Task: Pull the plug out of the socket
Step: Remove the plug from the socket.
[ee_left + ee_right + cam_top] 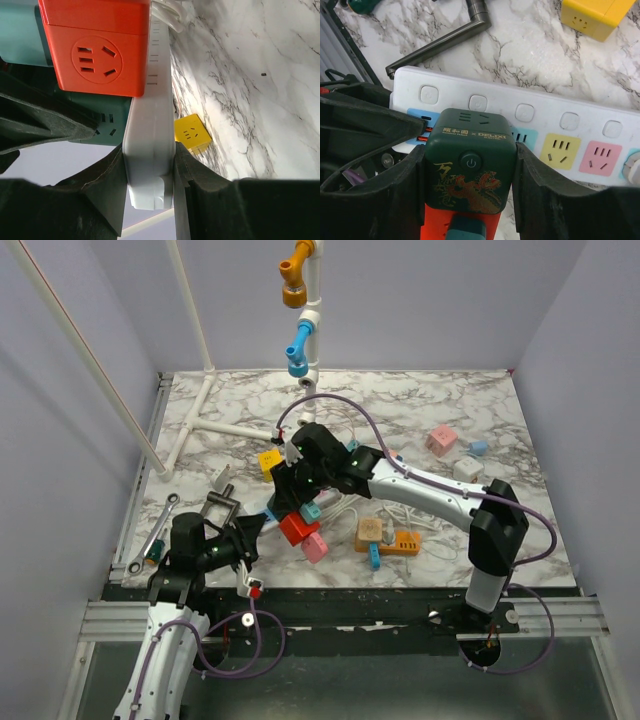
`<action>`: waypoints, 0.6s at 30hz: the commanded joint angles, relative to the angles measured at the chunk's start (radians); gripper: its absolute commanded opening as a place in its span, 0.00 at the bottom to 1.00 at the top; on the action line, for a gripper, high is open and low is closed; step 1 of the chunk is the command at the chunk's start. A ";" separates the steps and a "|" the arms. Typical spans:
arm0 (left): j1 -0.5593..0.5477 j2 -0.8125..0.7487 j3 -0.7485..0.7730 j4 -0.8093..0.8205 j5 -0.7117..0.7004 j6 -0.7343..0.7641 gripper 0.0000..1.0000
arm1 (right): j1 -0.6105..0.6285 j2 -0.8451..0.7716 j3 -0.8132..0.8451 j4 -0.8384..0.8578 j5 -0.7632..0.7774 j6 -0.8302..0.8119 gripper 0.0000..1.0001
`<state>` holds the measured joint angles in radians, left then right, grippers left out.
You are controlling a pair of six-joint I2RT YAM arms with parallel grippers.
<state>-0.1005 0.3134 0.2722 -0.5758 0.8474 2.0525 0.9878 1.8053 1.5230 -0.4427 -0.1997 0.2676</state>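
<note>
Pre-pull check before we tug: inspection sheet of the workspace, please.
Surface: marble table.
Job's things: green plug in strip, red cube joined to it.
Clutter: wrench, yellow cube, pink cube, orange adapter.
Claws: left claw shut on strip's end; right claw shut on plug.
Cables: white cord by strip; purple cable arching over right arm.
Surroundings: pipe with two valves, plain walls.

"DELIXI" on dark green cube plug (470,172); power symbol on button (470,162)
</note>
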 commanded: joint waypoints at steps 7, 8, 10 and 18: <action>-0.004 -0.017 -0.014 0.050 0.038 0.179 0.00 | -0.010 0.022 0.079 -0.079 -0.035 -0.012 0.15; -0.003 -0.017 -0.014 0.043 0.036 0.194 0.00 | -0.012 0.015 0.087 -0.091 -0.026 -0.014 0.13; -0.004 -0.014 -0.017 0.032 0.035 0.217 0.00 | -0.018 0.014 0.120 -0.134 -0.001 -0.015 0.10; -0.004 0.032 -0.034 0.010 0.010 0.349 0.00 | -0.041 0.052 0.240 -0.288 0.025 0.005 0.03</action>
<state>-0.1070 0.3176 0.2611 -0.5301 0.8520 2.0529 0.9718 1.8664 1.6875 -0.6460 -0.1890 0.2642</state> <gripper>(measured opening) 0.362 0.652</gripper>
